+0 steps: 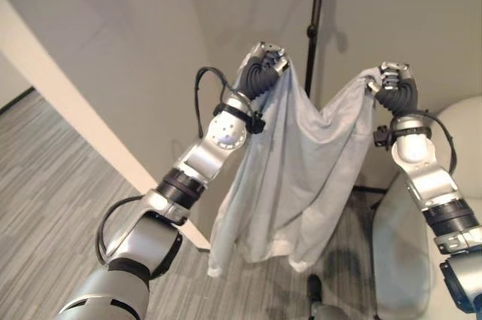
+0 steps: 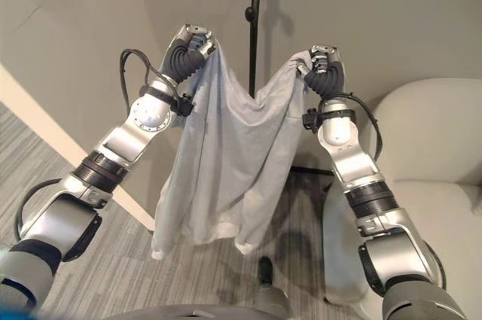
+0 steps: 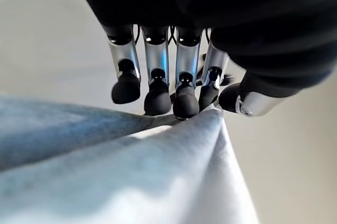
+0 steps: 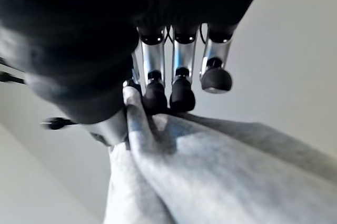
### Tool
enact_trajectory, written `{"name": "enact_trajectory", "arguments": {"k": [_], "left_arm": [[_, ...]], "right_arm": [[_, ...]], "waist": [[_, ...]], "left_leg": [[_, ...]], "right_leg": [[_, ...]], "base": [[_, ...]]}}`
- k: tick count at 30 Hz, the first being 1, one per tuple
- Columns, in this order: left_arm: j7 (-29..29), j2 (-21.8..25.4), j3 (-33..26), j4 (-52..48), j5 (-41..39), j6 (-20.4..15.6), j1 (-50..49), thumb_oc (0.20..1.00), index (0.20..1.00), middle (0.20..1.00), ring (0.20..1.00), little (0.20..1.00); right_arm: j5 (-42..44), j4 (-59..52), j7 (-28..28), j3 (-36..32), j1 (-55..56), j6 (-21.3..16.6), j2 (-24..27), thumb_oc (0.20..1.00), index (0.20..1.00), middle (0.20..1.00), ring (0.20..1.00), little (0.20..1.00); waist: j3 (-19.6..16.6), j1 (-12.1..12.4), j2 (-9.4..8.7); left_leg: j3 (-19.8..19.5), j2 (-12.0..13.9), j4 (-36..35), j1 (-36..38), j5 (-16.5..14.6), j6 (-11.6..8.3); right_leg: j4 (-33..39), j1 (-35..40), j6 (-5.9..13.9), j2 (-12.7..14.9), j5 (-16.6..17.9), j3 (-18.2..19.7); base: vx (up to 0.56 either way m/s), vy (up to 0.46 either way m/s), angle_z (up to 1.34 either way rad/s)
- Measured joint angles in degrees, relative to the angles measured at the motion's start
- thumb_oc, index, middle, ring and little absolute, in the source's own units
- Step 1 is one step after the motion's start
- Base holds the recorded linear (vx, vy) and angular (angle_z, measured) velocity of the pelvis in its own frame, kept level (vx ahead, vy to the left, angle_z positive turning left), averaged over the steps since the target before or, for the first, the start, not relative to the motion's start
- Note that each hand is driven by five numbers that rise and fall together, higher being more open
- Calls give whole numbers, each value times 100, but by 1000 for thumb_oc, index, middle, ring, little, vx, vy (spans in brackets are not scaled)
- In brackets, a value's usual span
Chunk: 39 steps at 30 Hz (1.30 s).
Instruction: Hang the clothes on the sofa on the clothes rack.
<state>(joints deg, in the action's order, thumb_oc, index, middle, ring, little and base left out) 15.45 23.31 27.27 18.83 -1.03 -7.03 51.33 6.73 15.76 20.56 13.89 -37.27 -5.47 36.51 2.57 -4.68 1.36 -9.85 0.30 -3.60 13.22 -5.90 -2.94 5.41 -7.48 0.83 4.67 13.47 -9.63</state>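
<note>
We note pale grey cotton shirt (image 2: 226,162) lifted clear of cream sofa (image 2: 437,147), spread betw. both: left robot hand (image 2: 192,40) & right robot hand (image 2: 320,60) each pinching a top corner. Thin black rack pole (image 2: 254,26) just behind; hanging not yet done.

Soft, even indoor light; the pale grey hanging garment (image 2: 226,177) casts a faint shadow on the near floor; wrist views blur close up.
</note>
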Motion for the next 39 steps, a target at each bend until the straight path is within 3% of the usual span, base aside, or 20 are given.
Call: {"name": "enact_trajectory", "arguments": {"k": [1, 3, 4, 7, 10, 11, 12, 13, 14, 15, 16, 17, 18, 20, 22, 23, 28, 29, 35, 39], "left_arm": [[17, 6, -139, -16, -9, -1, 15, 200, 200, 200, 200, 200], [24, 87, -157, -14, -16, 1, 51, 200, 200, 200, 200, 200], [31, 117, -202, -15, -22, 1, 71, 200, 200, 200, 200, 200], [43, 143, -223, 3, -51, 2, 86, 200, 200, 200, 200, 200], [42, 146, -126, -4, -52, 3, 143, 200, 200, 200, 200, 200], [40, 178, -126, -17, -52, 1, 150, 200, 200, 200, 200, 200], [29, 216, -146, -18, -54, 0, 131, 200, 200, 200, 200, 200], [24, 224, -180, -18, -55, -1, 128, 200, 200, 200, 200, 200], [8, 190, -252, -17, -60, -4, 154, 200, 200, 200, 200, 200], [9, 117, -362, -29, -77, -28, 154, 200, 200, 200, 200, 200], [35, 135, -340, -89, -113, -32, 92, 200, 200, 200, 200, 200], [31, 201, -311, -216, -119, -32, 39, 200, 200, 200, 200, 200], [15, 260, -295, -247, -119, -32, 33, 200, 200, 200, 200, 200], [4, 277, -291, -259, -119, -41, 86, 200, 200, 200, 200, 200], [8, 319, -294, -393, -111, -49, 2, 200, 200, 200, 200, 200], [15, 324, -284, -454, -111, -45, -74, 200, 200, 200, 200, 200], [-16, 473, -125, -619, -105, -129, -40, 200, 200, 200, 200, 200], [-20, 472, -195, -811, -105, -126, -57, 200, 200, 200, 200, 200], [-21, 473, -317, -909, -105, -120, -226, 200, 200, 200, 200, 200], [-23, 447, -319, -909, -105, -120, -257, 200, 200, 200, 200, 200]], "right_arm": [[0, -11, 10, -9, -229, -15, 70, 200, 200, 200, 200, 200], [1, 1, 10, -7, -449, -21, 78, 200, 200, 200, 200, 200], [1, 9, 9, 11, -581, -21, 64, 200, 200, 200, 200, 200], [0, 21, 12, 15, -749, -41, 50, 200, 200, 200, 200, 200], [2, 81, 9, 15, -771, -74, -8, 200, 200, 200, 200, 200], [6, 116, 10, 14, -762, -87, -87, 200, 200, 200, 200, 200], [9, 125, 0, 23, -736, -98, -237, 200, 200, 200, 200, 200], [10, 121, -6, 41, -729, -108, -280, 200, 200, 200, 200, 200], [20, 92, -13, 46, -730, -134, -222, 200, 200, 200, 200, 200], [62, 101, -8, 32, -700, -153, -149, 200, 200, 200, 200, 200], [108, 98, 11, 1, -648, -151, -201, 200, 200, 200, 200, 200], [113, 59, 12, 4, -637, -154, -267, 200, 200, 200, 200, 200], [112, 27, 3, 10, -646, -154, -316, 200, 200, 200, 200, 200], [113, -6, 29, -59, -631, -224, -310, 200, 200, 200, 200, 200], [82, 154, 46, -24, -625, -299, -235, 200, 200, 200, 200, 200], [83, 244, 35, 28, -583, -246, -145, 200, 200, 200, 200, 200], [106, -205, 13, -33, -392, -227, -243, 200, 200, 200, 200, 200], [104, -209, 12, -119, -380, -223, -239, 200, 200, 200, 200, 200], [98, -308, -30, -149, -155, -220, -386, 200, 200, 200, 200, 200], [92, -312, -65, -185, -92, -220, -385, 200, 200, 200, 200, 200]], "waist": [[9, -57, -15], [-7, -144, 11], [-5, -102, 10], [3, -159, 17], [10, -163, 48], [15, -146, 53], [16, -31, -25], [1, 121, -66], [3, 203, -38], [25, 224, -69], [60, 268, -230], [77, 293, -348], [108, 310, -480], [147, 188, -585], [157, 329, -549], [175, 298, -509], [58, 108, -314], [27, 97, -262], [16, 316, -273], [-14, 312, -206]], "left_leg": [[214, 174, 52, -11, 35, -192], [435, 484, -122, 41, 414, -187], [437, 585, -158, 107, 434, -238], [475, 671, -152, 123, 445, -266], [450, 701, -50, 316, 416, -343], [479, 686, 284, 223, 275, -551], [498, 542, 1294, -143, 73, -835], [481, 478, 2160, -502, 61, -854], [478, 465, 3217, -996, 111, -858], [525, 539, 4640, -1813, 673, -689], [713, 647, 5704, -2551, 1409, -274], [850, 639, 5929, -2936, 960, -181], [962, 570, 5489, -3134, 692, -126], [1014, 493, 4008, -3310, 599, -227], [1008, 488, 987, -2844, 691, -169], [1020, 473, 497, -2758, 761, -77], [932, 262, -88, -1290, 844, 25], [949, 286, -212, -835, 1053, 109], [910, -7, -172, -793, 1044, 100], [906, -35, -181, -805, 900, 156]], "right_leg": [[-5, 91, -122, -83, -100, 11], [-86, 107, -198, -196, -283, -110], [-106, 109, -223, -288, -352, -89], [-241, 100, -254, -345, -473, -161], [-816, 161, -49, -287, -1098, -373], [-915, 205, 28, -265, -1218, -412], [-948, 320, -16, -214, -1273, -358], [-941, 397, -38, -185, -1291, -303], [-1009, 464, -229, -264, -1354, -321], [-1239, 431, -450, -312, -1547, -332], [-1219, 508, -566, -349, -1597, -341], [-1173, 536, -529, -318, -1507, -344], [-1128, 627, -527, -325, -1529, -287], [-986, 673, -441, -342, -1578, -356], [-729, 739, -354, -494, -1450, -242], [-642, 817, -401, -592, -1405, -195], [-107, 1444, -452, -722, -1360, -66], [-94, 1463, -432, -748, -1365, -55], [-32, 1540, -131, -402, -1321, 56], [19, 1549, -25, -377, -1322, 58]], "base": [[194, -176, 42], [175, -164, 23], [119, -103, -6], [94, -71, 8], [175, -125, 29], [62, -126, 17], [98, -248, -7], [84, -263, -12], [104, -218, 7], [33, -59, 18], [93, 18, 7], [96, 66, -19], [200, 108, -4], [137, 126, 5], [150, 99, -44], [262, 139, -49], [161, 96, -16], [61, 94, 14], [65, 53, 3], [13, 29, 3]]}}
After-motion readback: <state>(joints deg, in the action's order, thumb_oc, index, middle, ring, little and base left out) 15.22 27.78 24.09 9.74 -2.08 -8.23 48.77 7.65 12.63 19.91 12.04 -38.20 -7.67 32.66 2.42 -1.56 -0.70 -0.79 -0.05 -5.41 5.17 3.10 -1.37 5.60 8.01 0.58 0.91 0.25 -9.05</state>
